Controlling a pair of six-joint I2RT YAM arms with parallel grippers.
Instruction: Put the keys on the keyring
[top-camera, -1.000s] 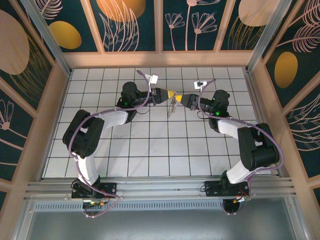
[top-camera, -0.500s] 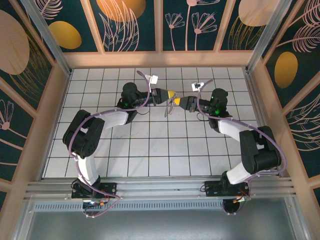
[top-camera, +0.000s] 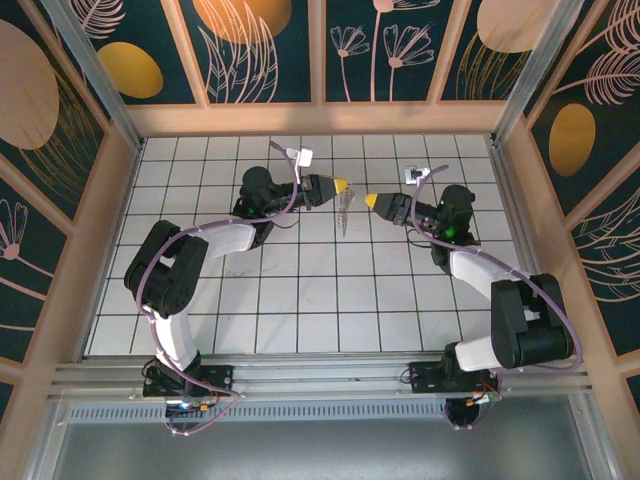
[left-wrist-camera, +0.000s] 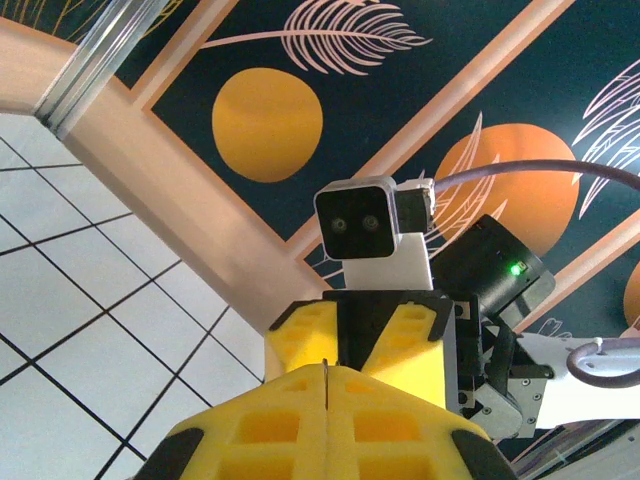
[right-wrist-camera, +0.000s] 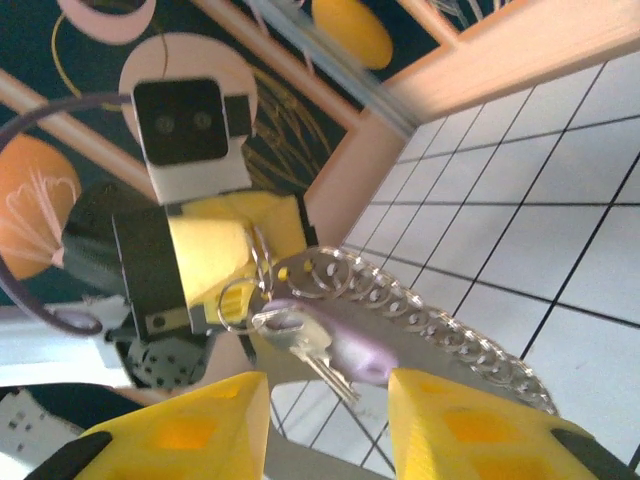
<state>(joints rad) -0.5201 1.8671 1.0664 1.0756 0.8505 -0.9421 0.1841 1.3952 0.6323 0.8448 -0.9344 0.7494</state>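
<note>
The left claw (top-camera: 343, 186) is clenched on the keyring (right-wrist-camera: 420, 305), the purple key (right-wrist-camera: 352, 352) dangling against it; the right claw (top-camera: 371, 201) is released, near the keyring.

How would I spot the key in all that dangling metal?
Above the white tiled floor, the left arm's yellow pincer grips the keyring, a loop fringed with small silvery rings. The key dangles beside it; it alone has a rounded lilac head.

No lettering, number, brand mark or label can be read on anything in view.
</note>
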